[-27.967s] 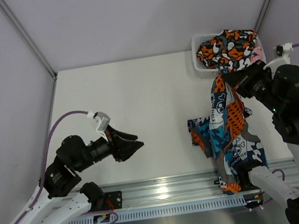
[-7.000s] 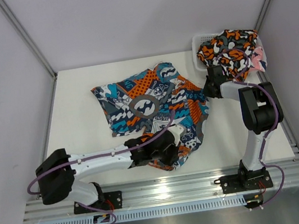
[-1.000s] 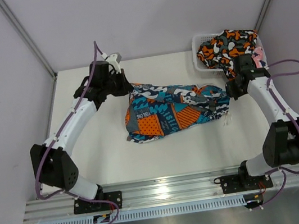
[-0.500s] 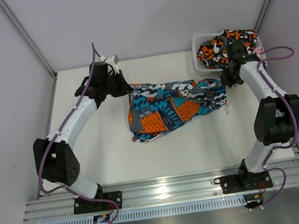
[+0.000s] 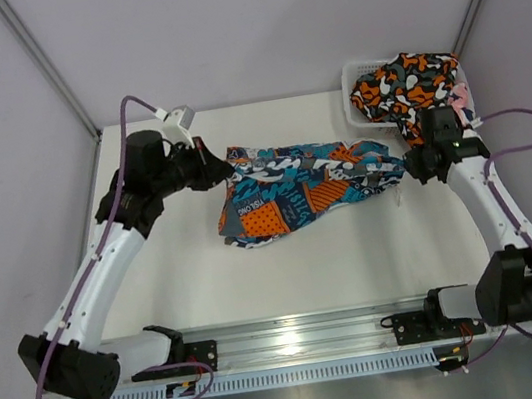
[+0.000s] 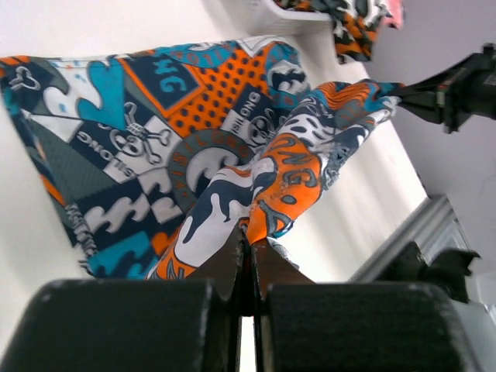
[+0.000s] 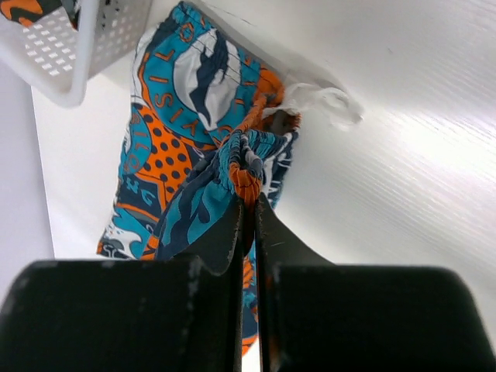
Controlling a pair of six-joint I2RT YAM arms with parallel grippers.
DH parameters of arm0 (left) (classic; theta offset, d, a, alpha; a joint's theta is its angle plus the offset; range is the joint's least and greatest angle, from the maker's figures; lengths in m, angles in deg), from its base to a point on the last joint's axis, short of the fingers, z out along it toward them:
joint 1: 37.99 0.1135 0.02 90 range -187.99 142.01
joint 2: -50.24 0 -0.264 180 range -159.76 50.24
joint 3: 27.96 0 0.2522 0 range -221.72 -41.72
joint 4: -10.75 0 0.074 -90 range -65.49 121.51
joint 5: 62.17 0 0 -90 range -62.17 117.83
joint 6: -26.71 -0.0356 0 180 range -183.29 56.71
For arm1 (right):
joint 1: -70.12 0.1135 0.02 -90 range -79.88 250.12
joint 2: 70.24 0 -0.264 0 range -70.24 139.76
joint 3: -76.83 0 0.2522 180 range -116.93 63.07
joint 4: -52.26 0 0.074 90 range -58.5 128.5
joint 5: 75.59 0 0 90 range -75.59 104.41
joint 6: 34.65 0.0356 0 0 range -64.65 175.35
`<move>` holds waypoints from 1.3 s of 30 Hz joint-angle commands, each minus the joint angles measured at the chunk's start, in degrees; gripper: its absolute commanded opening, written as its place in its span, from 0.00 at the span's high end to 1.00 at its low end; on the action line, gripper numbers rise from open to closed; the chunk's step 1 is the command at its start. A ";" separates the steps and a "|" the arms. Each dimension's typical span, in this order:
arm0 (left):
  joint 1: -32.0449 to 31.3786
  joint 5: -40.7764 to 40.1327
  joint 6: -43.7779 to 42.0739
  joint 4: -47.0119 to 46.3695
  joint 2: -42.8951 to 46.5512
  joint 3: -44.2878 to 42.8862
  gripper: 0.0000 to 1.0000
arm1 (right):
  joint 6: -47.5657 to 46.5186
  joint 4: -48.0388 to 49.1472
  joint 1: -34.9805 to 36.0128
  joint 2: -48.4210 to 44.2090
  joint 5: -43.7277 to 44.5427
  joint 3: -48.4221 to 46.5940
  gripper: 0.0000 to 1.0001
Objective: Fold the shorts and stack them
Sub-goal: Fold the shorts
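Left claw (image 5: pixel 225 170) and right claw (image 5: pixel 409 165), each pinching an end of the patchwork shorts (image 5: pixel 295 190), have just stretched them taut, readying the fold.

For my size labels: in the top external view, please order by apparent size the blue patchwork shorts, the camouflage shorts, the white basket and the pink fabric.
1. blue patchwork shorts.
2. white basket and camouflage shorts: about alike, the shorts cover most of it; unranked.
3. pink fabric: only a scrap shows.

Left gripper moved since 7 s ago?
Yes. The left gripper went toward the far edge of the table, shut on the shorts.
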 commanded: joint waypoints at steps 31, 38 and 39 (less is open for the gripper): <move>1.42 2.13 0.87 -4.11 -6.88 2.78 1.00 | -1.14 3.58 -0.12 -1.85 3.19 3.55 1.00; 4.23 4.33 2.28 -7.80 -13.39 -0.56 1.00 | -1.22 4.28 -0.12 7.45 2.76 -3.65 1.00; 4.49 4.59 2.37 -8.15 -14.88 -1.35 1.00 | -1.22 4.54 -0.12 8.34 2.67 -4.88 1.00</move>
